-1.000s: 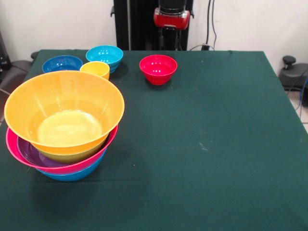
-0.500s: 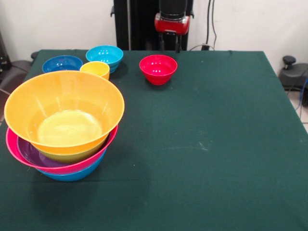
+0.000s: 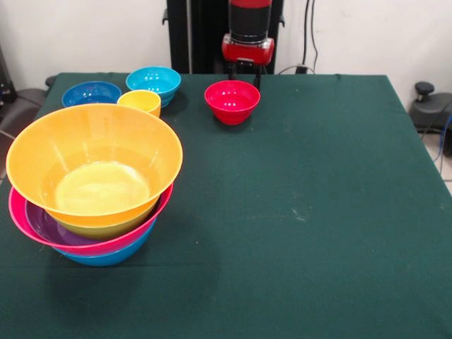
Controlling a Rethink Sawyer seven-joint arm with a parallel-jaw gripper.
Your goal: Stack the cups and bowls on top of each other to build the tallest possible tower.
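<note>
Bowls — four nested, three loose | cup — one | jaws: spread

A table covered in dark green cloth is occupied by a tower of nested bowls, a red bowl, a light blue bowl, a dark blue bowl and a yellow cup.

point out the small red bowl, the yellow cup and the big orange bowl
small red bowl (image 3: 232,101), front view, on its inner hollow
yellow cup (image 3: 140,101), front view, on its open top
big orange bowl (image 3: 106,185), front view, on its inside bottom
</note>
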